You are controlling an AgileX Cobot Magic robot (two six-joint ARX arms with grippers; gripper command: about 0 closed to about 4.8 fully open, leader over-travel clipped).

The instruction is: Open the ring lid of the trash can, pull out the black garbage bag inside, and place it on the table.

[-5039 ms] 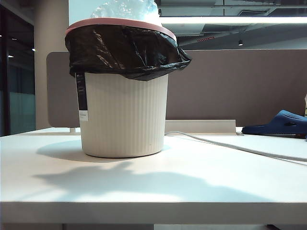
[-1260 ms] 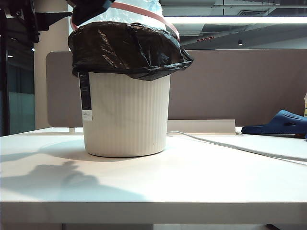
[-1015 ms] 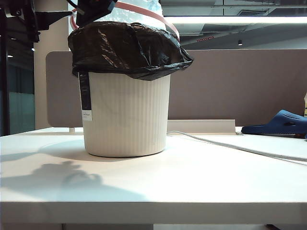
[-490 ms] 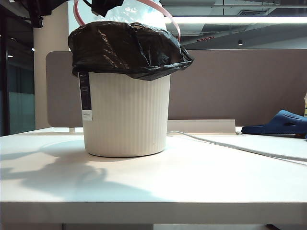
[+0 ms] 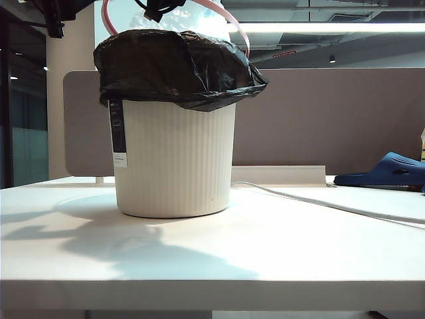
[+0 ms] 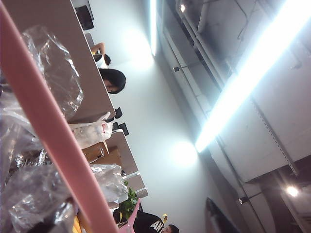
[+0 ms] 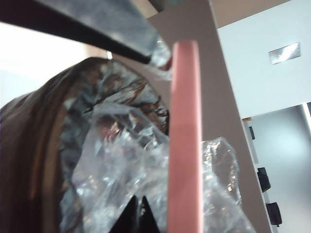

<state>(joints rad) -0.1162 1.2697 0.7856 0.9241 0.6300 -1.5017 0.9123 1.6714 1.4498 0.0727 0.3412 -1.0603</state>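
Right pincer [image 5: 159, 10], shut and empty, has raised ring lid [image 5: 229, 23] higher; left pincer wide open, unseen.

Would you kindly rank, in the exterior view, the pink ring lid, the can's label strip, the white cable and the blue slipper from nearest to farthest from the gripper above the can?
From the right gripper, shut, at the top above the cream ribbed trash can:
1. Pink plastic ring lid, raised, right beside it.
2. Black-and-white label strip, on the can's left side.
3. White cable, on the table, right.
4. Blue slipper, far right.
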